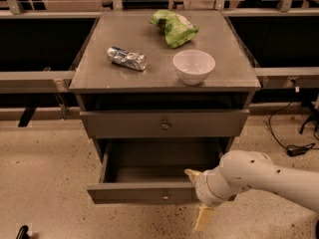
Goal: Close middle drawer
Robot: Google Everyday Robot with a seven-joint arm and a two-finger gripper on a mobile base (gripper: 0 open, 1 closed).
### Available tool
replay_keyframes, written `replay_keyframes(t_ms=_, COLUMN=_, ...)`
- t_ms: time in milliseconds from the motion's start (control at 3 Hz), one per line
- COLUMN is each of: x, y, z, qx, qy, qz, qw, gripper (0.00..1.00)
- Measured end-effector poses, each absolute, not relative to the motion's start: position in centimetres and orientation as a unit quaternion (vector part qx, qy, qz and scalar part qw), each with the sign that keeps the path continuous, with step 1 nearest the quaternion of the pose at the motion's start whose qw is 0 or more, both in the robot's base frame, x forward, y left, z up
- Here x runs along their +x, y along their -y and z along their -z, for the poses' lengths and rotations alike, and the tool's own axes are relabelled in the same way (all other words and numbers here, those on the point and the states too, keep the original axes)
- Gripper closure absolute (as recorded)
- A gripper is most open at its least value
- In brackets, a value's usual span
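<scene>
Hand point(197, 197) low right of centre, fingers spread, empty, at right end of middle drawer point(139, 193) front. Pulled out at lower centre, long axis across frame; closing means pushing up-frame, under bench point(99, 78).

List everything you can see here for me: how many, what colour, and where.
cabinet: one, grey, centre of view, on the floor
floor: speckled beige, all around the cabinet
crushed can: one, silver, left on the cabinet top
bowl: one, white, right front of the top
crumpled bag: one, green, back of the top
top drawer: one, grey, shut, small round knob
middle drawer: one, grey, pulled out, nothing seen inside
cables: black, on the floor at right
robot arm: one, white, coming in from the lower right
gripper: one, cream fingers, open, at the right end of the middle drawer's front
</scene>
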State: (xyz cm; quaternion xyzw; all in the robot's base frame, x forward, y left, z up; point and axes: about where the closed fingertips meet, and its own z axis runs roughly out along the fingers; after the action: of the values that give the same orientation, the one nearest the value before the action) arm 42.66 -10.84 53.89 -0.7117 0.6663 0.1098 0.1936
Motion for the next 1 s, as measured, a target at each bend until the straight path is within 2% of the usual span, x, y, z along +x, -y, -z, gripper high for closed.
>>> replay_keyframes(t_ms=333, x=43.4, y=11.2, z=-51.1, qx=-0.715, qy=-0.659, qz=-0.112, qw=0.203, gripper=0.17)
replay_keyframes(t_ms=1000, x=44.7, y=12.3, z=-47.1, qx=-0.712, qy=-0.661, qz=-0.098, qw=0.215, gripper=0.63)
